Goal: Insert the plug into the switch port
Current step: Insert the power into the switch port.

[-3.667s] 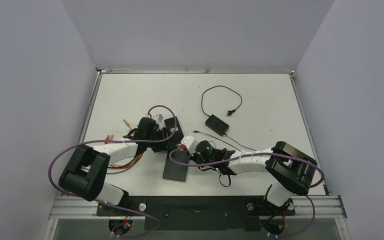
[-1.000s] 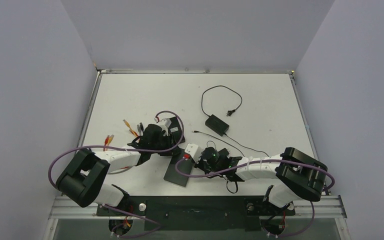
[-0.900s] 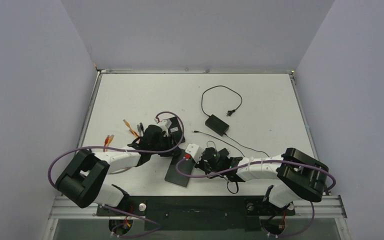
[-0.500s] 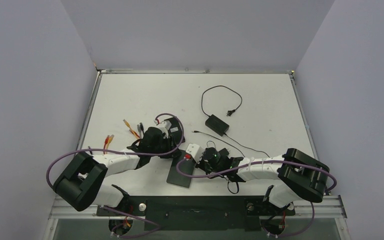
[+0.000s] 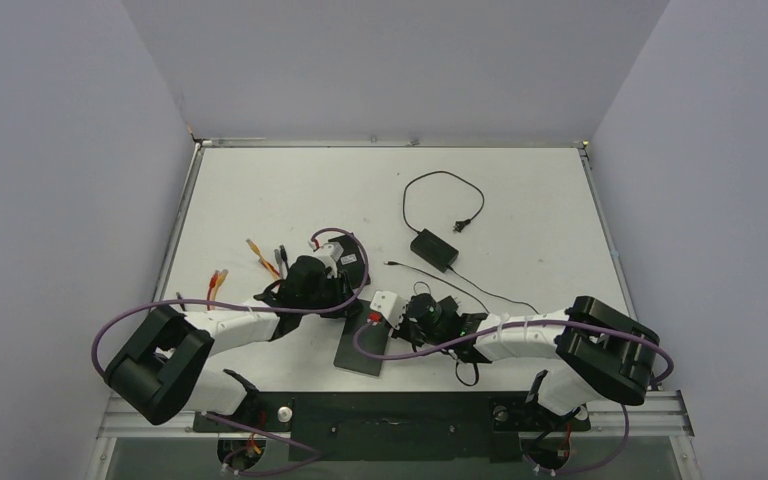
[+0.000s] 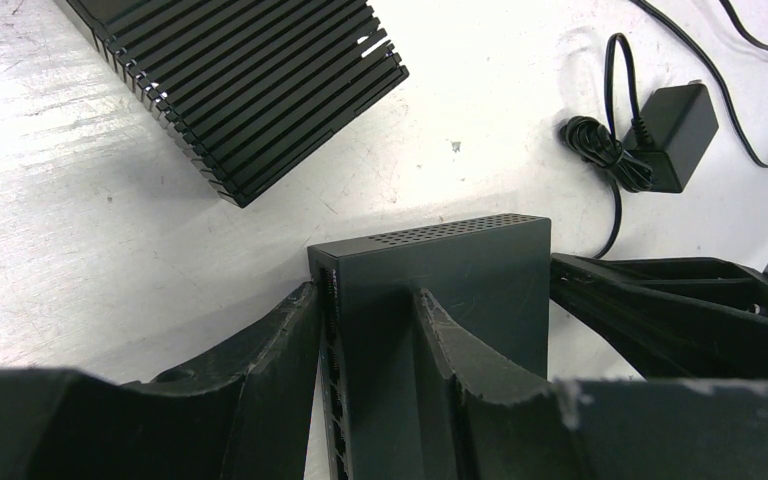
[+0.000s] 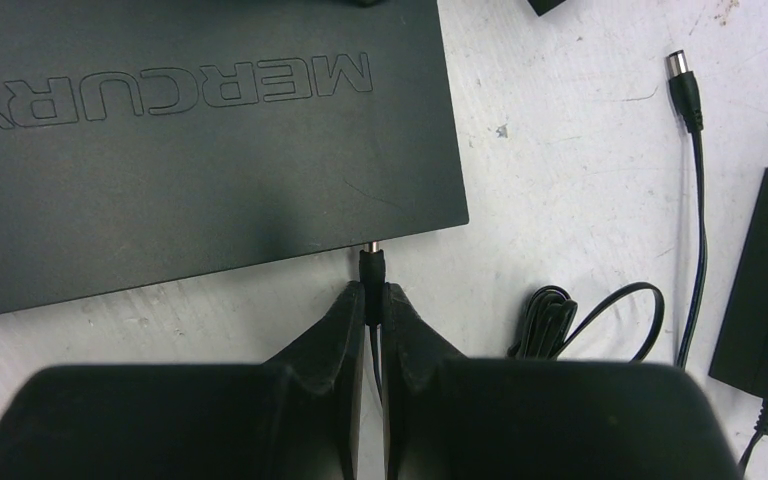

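Observation:
The black switch, marked MERCURY, lies near the front of the table. My right gripper is shut on the small black barrel plug. The plug's metal tip touches the switch's near edge; the port itself does not show. In the left wrist view my left gripper is shut on a corner of the switch, one finger against the port face and the other against the broad face. From above, the switch sits between the left gripper and the right gripper.
A ribbed black box lies just beyond the switch. A power adapter with a looped cord sits mid-table. A second adapter, a coiled cable and a loose plug lie to the right. Orange cables lie to the left.
The left gripper and the switch have shifted slightly toward the near right. The right gripper has edged in with the plug against the switch. The left gripper has closed further; the right grip is unchanged.

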Robot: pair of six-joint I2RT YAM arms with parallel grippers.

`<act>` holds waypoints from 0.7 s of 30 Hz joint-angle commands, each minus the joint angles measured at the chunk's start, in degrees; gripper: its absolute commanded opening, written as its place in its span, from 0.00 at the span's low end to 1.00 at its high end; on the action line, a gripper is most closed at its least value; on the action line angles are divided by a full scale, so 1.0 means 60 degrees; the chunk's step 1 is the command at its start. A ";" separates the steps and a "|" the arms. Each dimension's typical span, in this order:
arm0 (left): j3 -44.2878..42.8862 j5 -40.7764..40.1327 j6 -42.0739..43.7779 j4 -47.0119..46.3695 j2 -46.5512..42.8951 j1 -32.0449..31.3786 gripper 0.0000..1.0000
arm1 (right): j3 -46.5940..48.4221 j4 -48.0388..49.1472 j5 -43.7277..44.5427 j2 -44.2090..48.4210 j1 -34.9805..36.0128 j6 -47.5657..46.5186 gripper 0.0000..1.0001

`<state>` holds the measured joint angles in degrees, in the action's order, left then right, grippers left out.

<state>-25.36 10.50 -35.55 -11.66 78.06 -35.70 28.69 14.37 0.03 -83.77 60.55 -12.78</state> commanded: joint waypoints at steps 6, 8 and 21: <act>0.0283 0.1971 -0.0139 0.0302 0.0239 -0.0901 0.31 | 0.1194 0.2880 -0.1492 0.0498 -0.0032 -0.0352 0.00; 0.0307 0.1983 -0.0159 0.0246 0.0266 -0.0915 0.31 | 0.1312 0.2924 -0.1563 0.0477 -0.0053 -0.0356 0.00; 0.0375 0.2003 -0.0191 0.0044 0.0403 -0.1049 0.30 | 0.1825 0.3143 -0.1988 0.0357 -0.0108 -0.0344 0.00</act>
<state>-24.71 9.82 -35.55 -13.15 78.06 -36.34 31.42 9.74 -3.40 -83.77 59.18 -14.87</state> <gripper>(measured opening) 0.325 0.031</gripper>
